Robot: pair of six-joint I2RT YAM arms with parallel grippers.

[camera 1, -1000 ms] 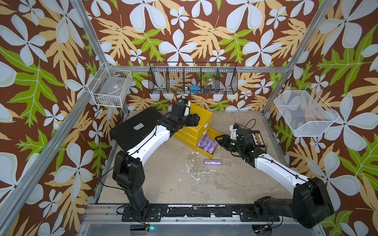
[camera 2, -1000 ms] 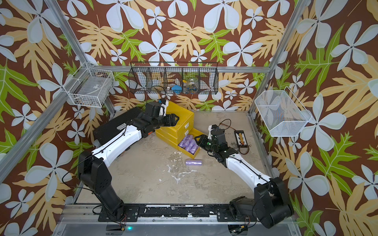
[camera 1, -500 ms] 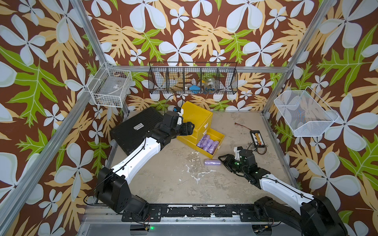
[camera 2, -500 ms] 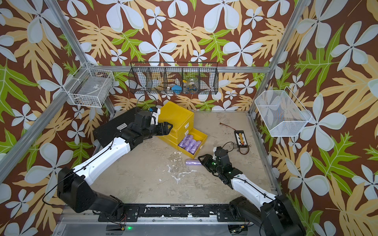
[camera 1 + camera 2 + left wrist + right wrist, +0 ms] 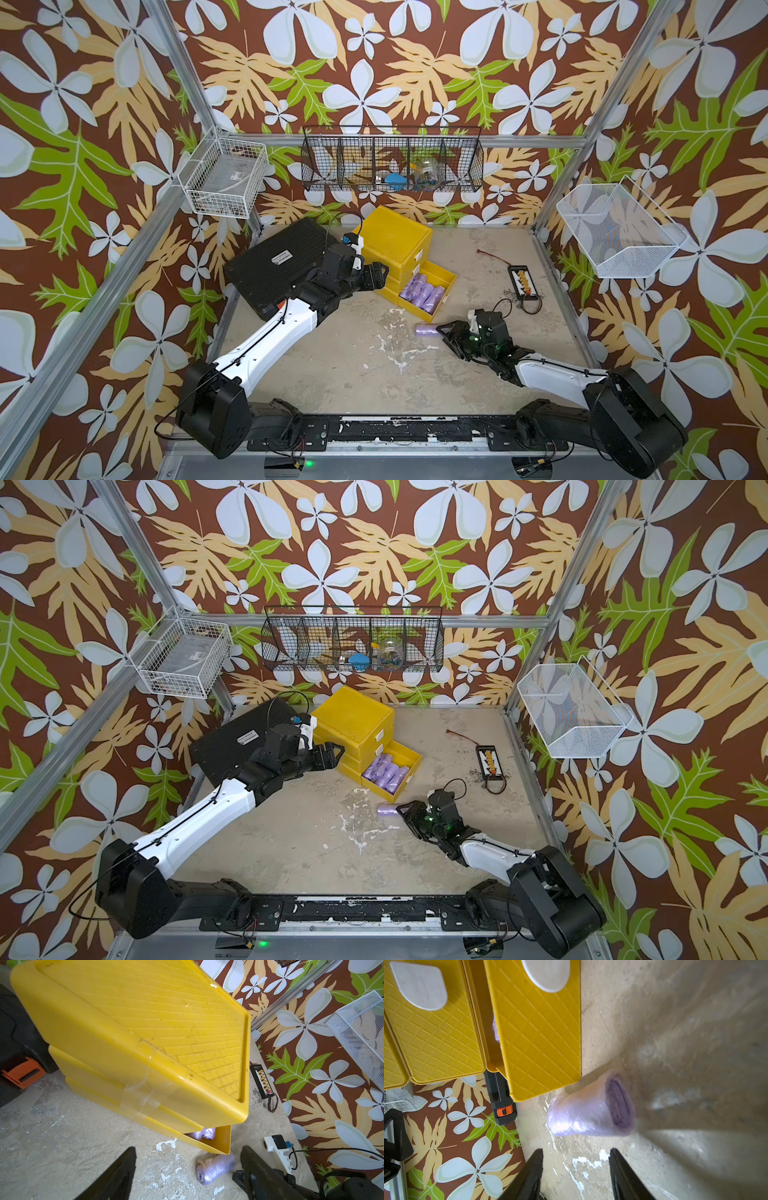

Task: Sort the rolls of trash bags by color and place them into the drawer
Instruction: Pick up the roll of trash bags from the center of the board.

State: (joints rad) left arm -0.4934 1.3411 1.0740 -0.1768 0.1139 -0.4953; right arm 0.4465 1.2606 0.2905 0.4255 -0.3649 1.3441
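In both top views the loose lilac roll [image 5: 427, 331] [image 5: 388, 811] lies on the bench [image 5: 374, 374] beside the open drawer [image 5: 448, 277]. Left wrist view: left fingers [image 5: 122, 1169] apart, empty. Right wrist view: right fingers [image 5: 532, 1174] apart, roll ahead; straddle its middle before closing.

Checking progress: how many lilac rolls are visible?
5 lilac rolls: four in the open drawer, one on the table before the right claw. Others may hide underneath.
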